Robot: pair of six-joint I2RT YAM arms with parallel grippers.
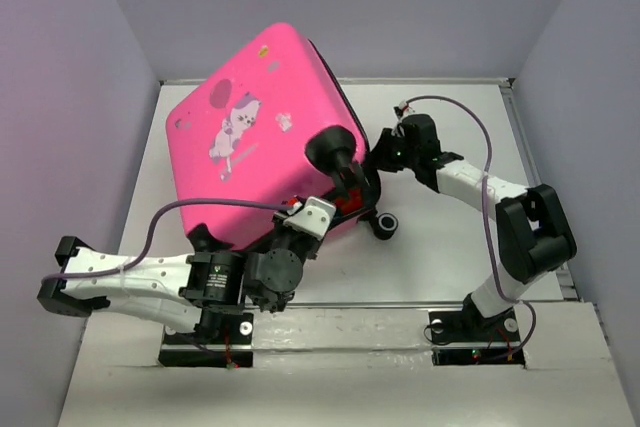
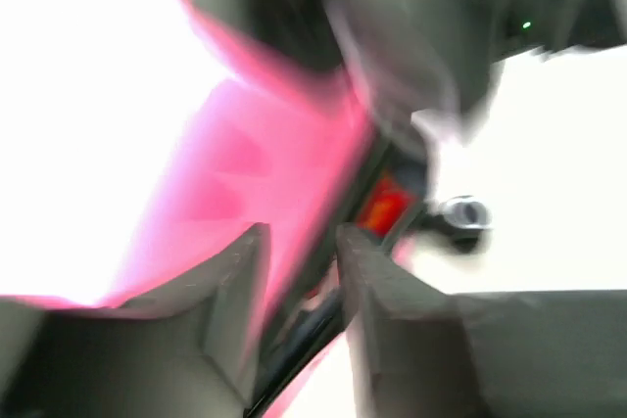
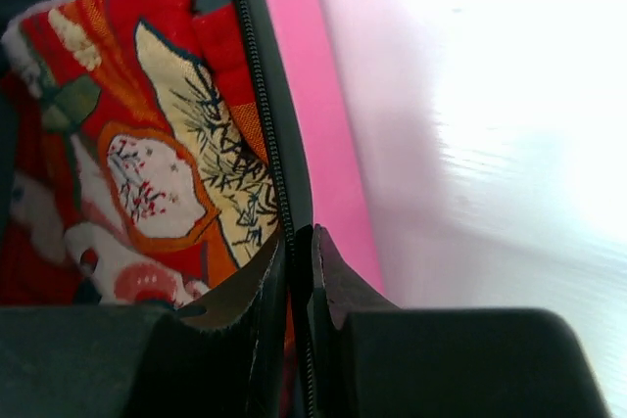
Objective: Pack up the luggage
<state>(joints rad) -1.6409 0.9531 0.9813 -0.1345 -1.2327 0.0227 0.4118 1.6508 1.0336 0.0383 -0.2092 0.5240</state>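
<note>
1. The luggage (image 1: 255, 137) is sitting tilted on the table (image 1: 450, 257).
2. Right gripper (image 3: 297, 276) is pinching its zipper rim. Left gripper (image 2: 299, 266) is open and moving above the edge.
3. I'm guessing stiff, slick shell, so the rim's the handhold.

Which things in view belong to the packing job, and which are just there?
Part of the job:
- luggage
- red patterned cloth, inside it
- right gripper, pinching its zipper rim
- left gripper, at its near edge

Just there:
- white table
- lilac walls
</note>
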